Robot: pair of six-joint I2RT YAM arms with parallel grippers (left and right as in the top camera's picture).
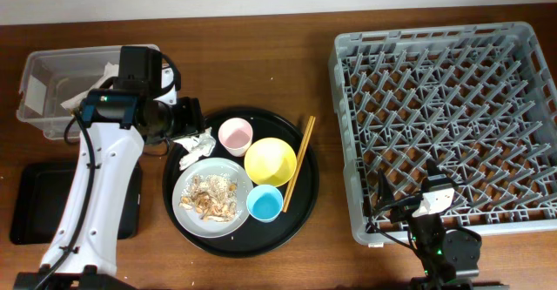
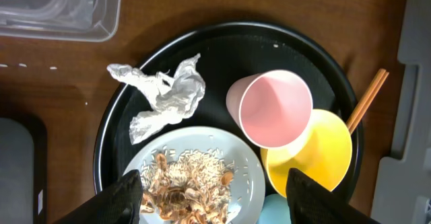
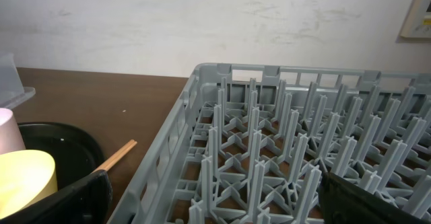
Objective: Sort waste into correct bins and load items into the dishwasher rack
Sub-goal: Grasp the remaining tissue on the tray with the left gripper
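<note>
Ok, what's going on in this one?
The left gripper hovers, fingers open, over the round black tray, just by the crumpled napkin; it holds nothing. The plate of food scraps, pink cup, yellow bowl, blue cup and chopsticks all sit on that tray. The right gripper waits open at the near corner of the dishwasher rack, which looks empty.
</note>
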